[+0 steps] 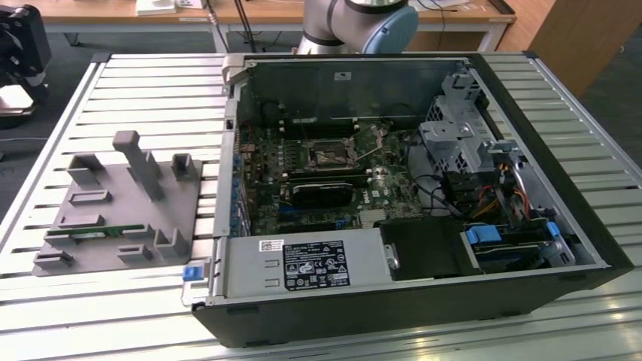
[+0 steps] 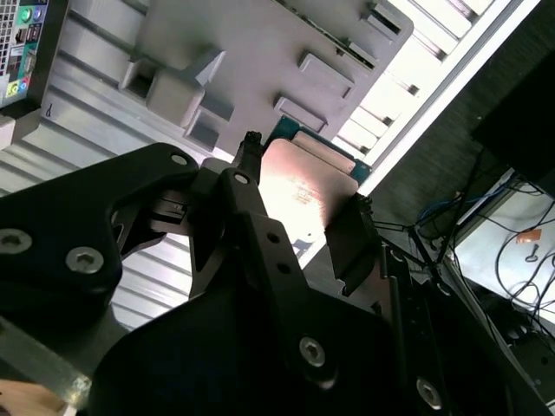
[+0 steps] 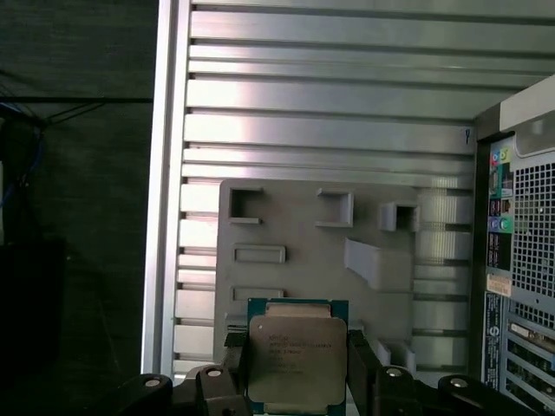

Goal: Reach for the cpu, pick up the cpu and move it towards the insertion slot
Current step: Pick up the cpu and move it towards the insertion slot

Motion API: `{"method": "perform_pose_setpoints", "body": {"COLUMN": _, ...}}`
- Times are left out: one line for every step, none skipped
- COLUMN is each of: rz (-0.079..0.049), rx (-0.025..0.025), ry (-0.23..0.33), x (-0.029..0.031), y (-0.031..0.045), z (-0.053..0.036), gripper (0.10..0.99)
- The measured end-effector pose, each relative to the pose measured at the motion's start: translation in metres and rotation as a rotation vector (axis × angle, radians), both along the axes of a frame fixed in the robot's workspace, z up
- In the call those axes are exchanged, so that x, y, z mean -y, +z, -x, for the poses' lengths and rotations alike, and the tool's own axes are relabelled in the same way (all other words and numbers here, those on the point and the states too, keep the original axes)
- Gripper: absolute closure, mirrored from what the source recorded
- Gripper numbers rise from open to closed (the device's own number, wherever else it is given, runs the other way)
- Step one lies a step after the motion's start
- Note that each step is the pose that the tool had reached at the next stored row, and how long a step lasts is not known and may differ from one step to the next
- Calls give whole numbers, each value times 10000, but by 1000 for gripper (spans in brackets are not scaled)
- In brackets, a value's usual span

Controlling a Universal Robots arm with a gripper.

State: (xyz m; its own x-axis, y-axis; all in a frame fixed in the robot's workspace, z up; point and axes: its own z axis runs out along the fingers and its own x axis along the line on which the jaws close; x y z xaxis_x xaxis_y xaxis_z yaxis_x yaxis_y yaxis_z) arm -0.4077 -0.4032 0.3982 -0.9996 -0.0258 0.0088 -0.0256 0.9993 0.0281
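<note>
The claw [image 3: 297,345] pinches the cpu [image 3: 297,364] over the grey tray [image 3: 286,225] (pick-up looks done), and carrying it to the far-off slot [image 1: 329,156] likely needs a level hold

My pincer [image 2: 303,186] is matte black, its angular links joined by silvery hex screws [image 2: 85,258]; my arm [image 1: 331,22] is silver-grey with a pale blue cap [image 1: 396,30].

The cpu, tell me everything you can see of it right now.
The cpu is a flat square chip with a glossy, silvery metal top bearing fine print and a thin green rim. In both wrist views its top faces the camera. The black gripper clamps it on two opposite edges, and it sits raised above the grey holder tray.
</note>
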Motion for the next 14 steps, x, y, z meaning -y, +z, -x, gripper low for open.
{"method": "perform_pose_setpoints", "body": {"rz": 0, "rx": 0, "ry": 0, "x": 0, "y": 1, "z": -10, "gripper": 541}}
{"method": "perform_pose_setpoints", "body": {"rz": 0, "rx": -1, "ry": 0, "x": 0, "y": 2, "z": -21, "gripper": 541}}
{"method": "perform_pose_setpoints", "body": {"rz": 0, "rx": -1, "ry": 0, "x": 0, "y": 3, "z": -31, "gripper": 541}}
{"method": "perform_pose_setpoints", "body": {"rz": 0, "rx": -2, "ry": 0, "x": 0, "y": 5, "z": -40, "gripper": 541}}
{"method": "perform_pose_setpoints", "body": {"rz": 0, "rx": -1, "ry": 0, "x": 0, "y": 6, "z": -50, "gripper": 541}}
{"method": "perform_pose_setpoints", "body": {"rz": 0, "rx": -1, "ry": 0, "x": 0, "y": 6, "z": -60, "gripper": 541}}
{"method": "perform_pose_setpoints", "body": {"rz": 0, "rx": -1, "ry": 0, "x": 0, "y": 8, "z": -71, "gripper": 541}}
{"method": "perform_pose_setpoints", "body": {"rz": 1, "rx": -2, "ry": 0, "x": 0, "y": 10, "z": -83, "gripper": 541}}
{"method": "perform_pose_setpoints", "body": {"rz": 0, "rx": 0, "ry": -1, "x": 0, "y": 11, "z": -97, "gripper": 541}}
{"method": "perform_pose_setpoints", "body": {"rz": 0, "rx": 0, "ry": 0, "x": 0, "y": 12, "z": -111, "gripper": 541}}
{"method": "perform_pose_setpoints", "body": {"rz": 0, "rx": 0, "ry": -1, "x": 0, "y": 13, "z": -125, "gripper": 541}}
{"method": "perform_pose_setpoints", "body": {"rz": 0, "rx": -1, "ry": 0, "x": 0, "y": 15, "z": -138, "gripper": 541}}
{"method": "perform_pose_setpoints", "body": {"rz": 0, "rx": -1, "ry": -1, "x": 0, "y": 15, "z": -151, "gripper": 541}}
{"method": "perform_pose_setpoints", "body": {"rz": 0, "rx": 0, "ry": 0, "x": 0, "y": 16, "z": -165, "gripper": 541}}
